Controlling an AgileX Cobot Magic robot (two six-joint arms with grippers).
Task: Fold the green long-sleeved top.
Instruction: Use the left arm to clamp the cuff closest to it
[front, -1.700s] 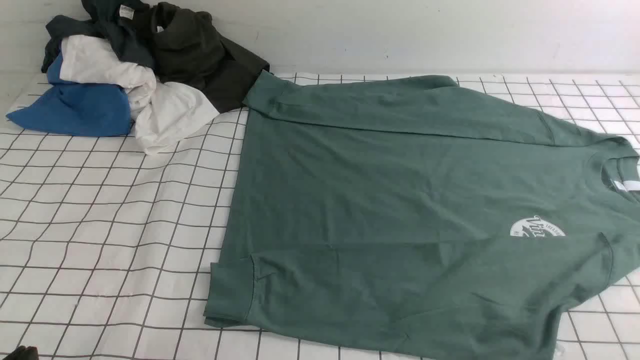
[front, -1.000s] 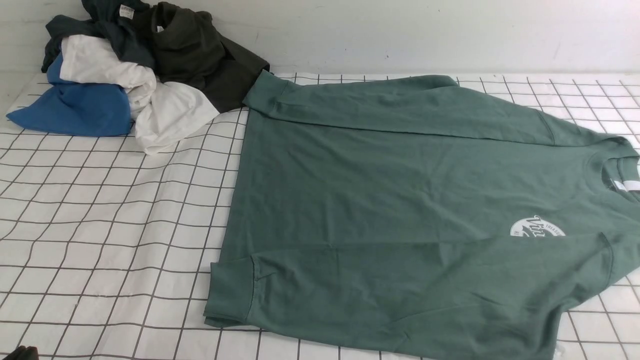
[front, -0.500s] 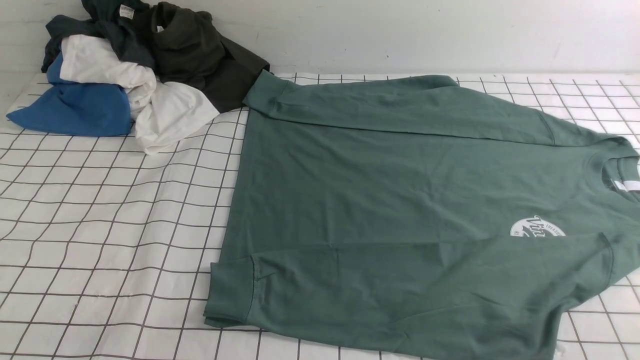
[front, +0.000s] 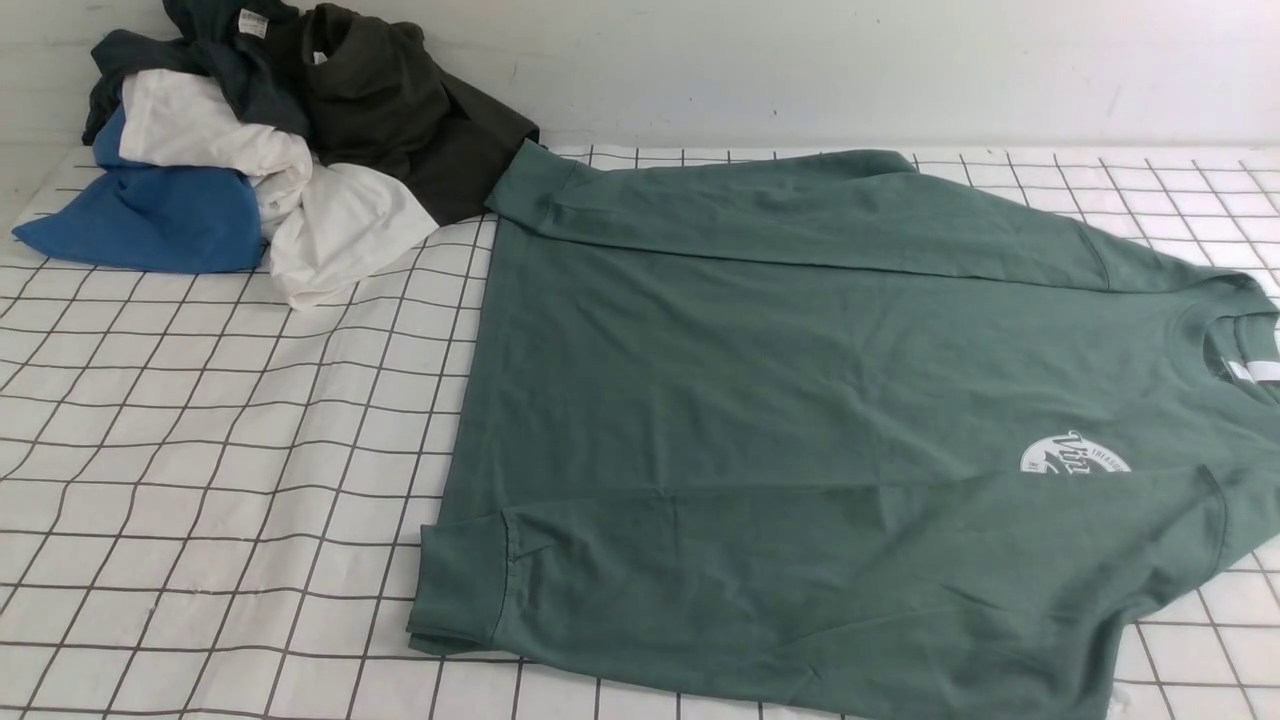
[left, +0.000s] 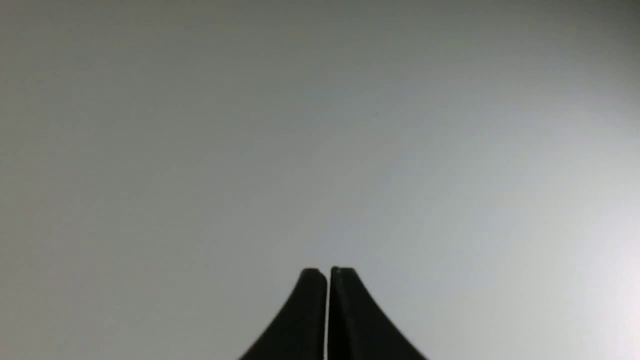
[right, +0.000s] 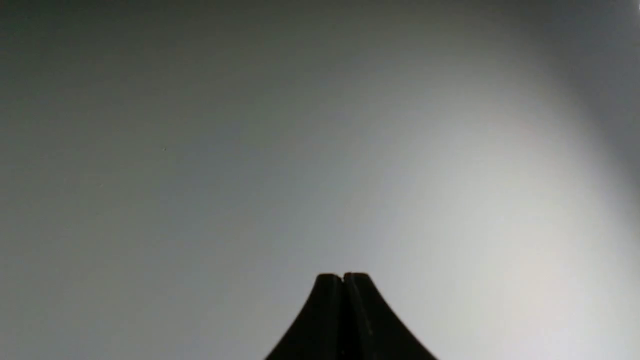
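The green long-sleeved top (front: 800, 400) lies flat on the checked cloth, collar at the right edge, hem toward the left, with a white round logo (front: 1075, 458) on its chest. Both sleeves are folded in over the body, one along the far side and one along the near side with its cuff (front: 460, 590) at the hem. Neither arm shows in the front view. My left gripper (left: 328, 271) is shut and empty against a plain grey surface. My right gripper (right: 343, 275) is likewise shut with nothing in it.
A heap of other clothes sits at the far left: a blue garment (front: 150, 220), a white one (front: 300, 220) and a dark olive-black one (front: 400, 110). The white grid cloth (front: 200, 450) covers the table up to the back wall.
A dark object at the bottom left corner of the front view has gone out of sight. The top has not moved.
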